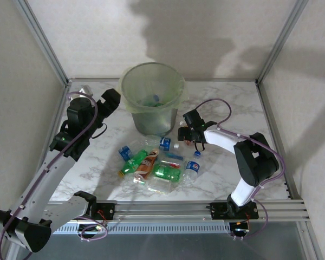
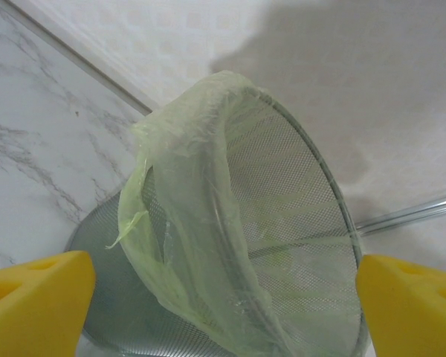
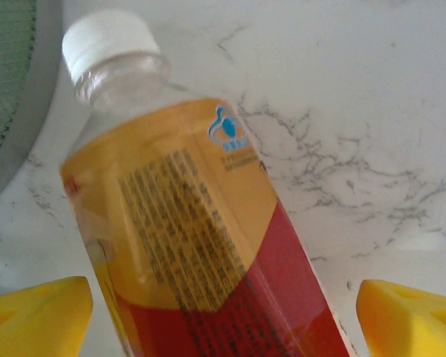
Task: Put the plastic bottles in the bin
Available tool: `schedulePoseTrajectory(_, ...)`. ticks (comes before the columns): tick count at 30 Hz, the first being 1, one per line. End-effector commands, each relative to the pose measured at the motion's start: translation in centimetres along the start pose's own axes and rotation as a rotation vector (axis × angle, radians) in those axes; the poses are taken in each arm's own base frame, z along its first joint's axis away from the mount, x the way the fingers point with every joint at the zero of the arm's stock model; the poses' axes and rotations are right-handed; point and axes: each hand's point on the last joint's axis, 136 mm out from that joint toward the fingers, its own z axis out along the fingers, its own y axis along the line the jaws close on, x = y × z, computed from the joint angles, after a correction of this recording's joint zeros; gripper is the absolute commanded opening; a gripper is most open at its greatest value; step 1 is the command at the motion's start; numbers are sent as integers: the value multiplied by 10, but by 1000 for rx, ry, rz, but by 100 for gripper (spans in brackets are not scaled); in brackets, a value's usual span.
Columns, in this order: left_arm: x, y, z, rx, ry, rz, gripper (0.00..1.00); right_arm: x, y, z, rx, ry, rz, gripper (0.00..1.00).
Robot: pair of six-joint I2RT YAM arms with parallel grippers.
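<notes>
A: Where does the round grey mesh bin, lined with a thin pale-green bag, stand?
B: Upper centre of the top view, upright on the white marbled surface, close to the back wall. Green and blue shapes lie at its bottom, too small to name.
A: And the small plastic bottles?
B: Heaped in the middle of that frame, just below the bin, all lying down. I make out a green bottle at the left of the heap, a second green one at lower centre, and a clear bottle with a blue label at the right.
A: The left jaws?
B: Apart. In the top view they hang just left of the bin's rim, at the end of the black left arm. From the left wrist the yellow pads sit in the two bottom corners, and the bin's mouth and bag edge lie beyond them in the middle of the frame.
A: The right jaws?
B: Apart as well, low over the surface just right of the bin's foot, at the upper right end of the heap. From the right wrist a clear bottle with a white cap and an orange-and-red label lies on the marble between the yellow pads, cap toward the upper left, near the bin's mesh edge. Marble shows between it and the right-hand pad; on the other side I cannot tell whether they touch
</notes>
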Motion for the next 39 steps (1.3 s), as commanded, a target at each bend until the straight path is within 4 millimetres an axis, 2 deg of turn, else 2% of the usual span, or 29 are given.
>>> schedulePoseTrajectory(1,0,2,-2,9,1,-14,90,9,-7,6,19,26,17,96)
schedulePoseTrajectory(9,0,5,-1,2,3,-14,90,1,-5,7,25,14,6,93)
schedulePoseTrajectory(19,1,11,1,-20,3,-17,89,9,-9,8,29,22,16,74)
schedulePoseTrajectory(22,2,17,3,-42,6,-19,89,9,-11,5,30,14,17,68)
schedulePoseTrajectory(26,4,23,4,-64,10,-20,89,8,-13,-3,31,-4,24,64)
schedulePoseTrajectory(32,4,29,4,-82,10,-20,89,3,-22,-28,46,-51,54,64)
schedulePoseTrajectory(35,5,34,4,-101,11,-19,89,-1,-29,-50,53,-87,78,63)
schedulePoseTrajectory(39,10,48,3,-149,16,-15,89,-17,-33,-91,38,-163,109,62)
